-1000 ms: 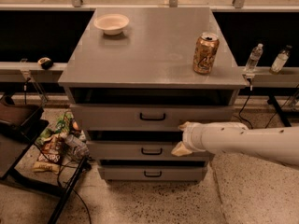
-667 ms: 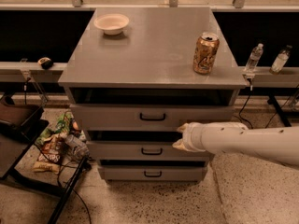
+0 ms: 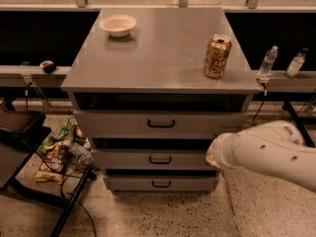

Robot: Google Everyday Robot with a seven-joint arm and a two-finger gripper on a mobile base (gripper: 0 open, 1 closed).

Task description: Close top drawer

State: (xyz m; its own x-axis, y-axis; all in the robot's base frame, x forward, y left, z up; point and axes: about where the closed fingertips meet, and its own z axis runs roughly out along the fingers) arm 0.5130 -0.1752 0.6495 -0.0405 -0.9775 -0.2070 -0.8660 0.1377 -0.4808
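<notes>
Risk first: my pincer (image 3: 214, 154) sits right of centre in the lower half of the frame, at the tip of my white arm. It is level with the middle drawer (image 3: 123, 159) and beside that drawer's right end. I cannot tell whether it is open or closed.

The top drawer (image 3: 113, 125) lies mid-frame under the tabletop (image 3: 158, 63), with a dark gap above its front, so I judge it not fully shut. A push from this height would likely press the middle drawer instead. A push far from the black handle (image 3: 161, 124) could skew the drawer and jam it. A hard shove could shake the cabinet and topple the can (image 3: 217, 56) near the tabletop's right edge.

I can read no writing on the can's gold label, on the bottle (image 3: 267, 62) at the right, or on the wrappers (image 3: 52, 158) on the floor at lower left.
</notes>
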